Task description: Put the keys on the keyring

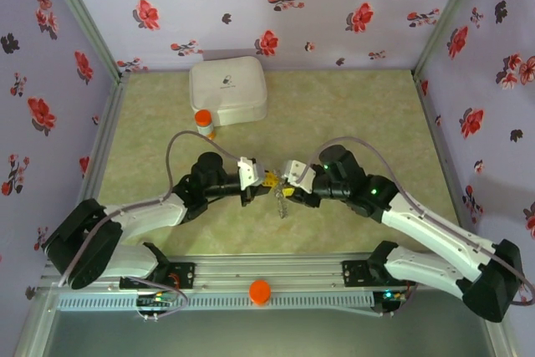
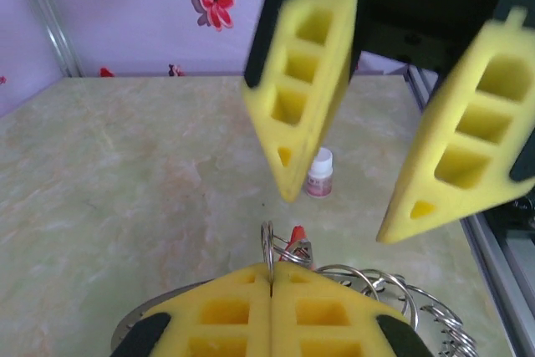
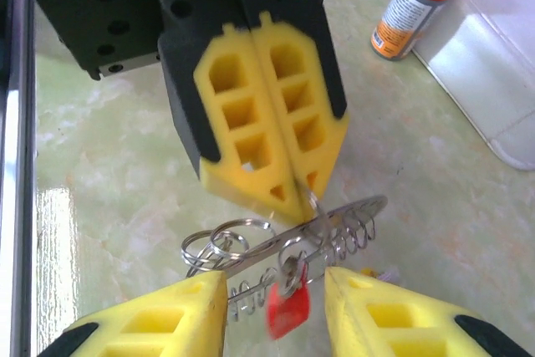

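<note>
Keyring [image 3: 334,227] status?
– Off the bench [image 3: 100,173], pinched at one loop by my left claw [image 3: 294,196]. Right claw [image 3: 274,283] spread either side of red-tag key [image 3: 287,311]. Risk: thin grip, limp ring swings, key slides off.

Nothing readable is showing.
The orange-capped bottle [image 3: 399,21] is wearing a label, the white case [image 1: 238,99] a mark, both too blurred to read.
</note>
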You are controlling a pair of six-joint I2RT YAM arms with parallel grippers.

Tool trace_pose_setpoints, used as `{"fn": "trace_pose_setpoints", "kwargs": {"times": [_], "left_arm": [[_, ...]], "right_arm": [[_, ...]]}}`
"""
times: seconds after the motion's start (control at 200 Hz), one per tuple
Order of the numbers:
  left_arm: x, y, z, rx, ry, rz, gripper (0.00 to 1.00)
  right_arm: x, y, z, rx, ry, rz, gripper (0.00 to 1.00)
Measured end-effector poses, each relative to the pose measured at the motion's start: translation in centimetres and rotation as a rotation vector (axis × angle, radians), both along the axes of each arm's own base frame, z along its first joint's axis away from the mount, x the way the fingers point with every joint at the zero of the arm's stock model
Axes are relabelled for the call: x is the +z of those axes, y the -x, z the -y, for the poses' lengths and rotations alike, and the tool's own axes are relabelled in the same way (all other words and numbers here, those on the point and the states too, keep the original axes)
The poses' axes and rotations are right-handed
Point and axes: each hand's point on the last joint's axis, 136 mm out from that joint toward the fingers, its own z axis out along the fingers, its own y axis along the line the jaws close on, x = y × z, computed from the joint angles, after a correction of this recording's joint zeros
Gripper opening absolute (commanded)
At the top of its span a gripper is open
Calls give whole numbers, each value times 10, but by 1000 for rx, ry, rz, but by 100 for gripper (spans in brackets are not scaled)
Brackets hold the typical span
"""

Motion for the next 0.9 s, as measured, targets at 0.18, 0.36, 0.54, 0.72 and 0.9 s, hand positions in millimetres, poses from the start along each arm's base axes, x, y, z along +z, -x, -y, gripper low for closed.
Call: {"fn": "trace_pose_setpoints", "kwargs": {"times": [0.18,0.36,0.54,0.72,0.9], "left_arm": [[4,1,3,-18,26,-7,0],[3,3,4,-28,33,-27,0],[7,2,5,-28,54,-33,0],[10,2,5,-28,62,-29,0],[10,2,5,-28,63,-29,0]], "right_arm": [[-12,-6,12,-84,7,6,40],[-8,-10,10,-108,-14,11,39],[-2,-10,3,-91,-56,7,35],[-15,-14,2,-105,-18,-18,28],[-16,-13,1,-96,-18,-23,9]]}}
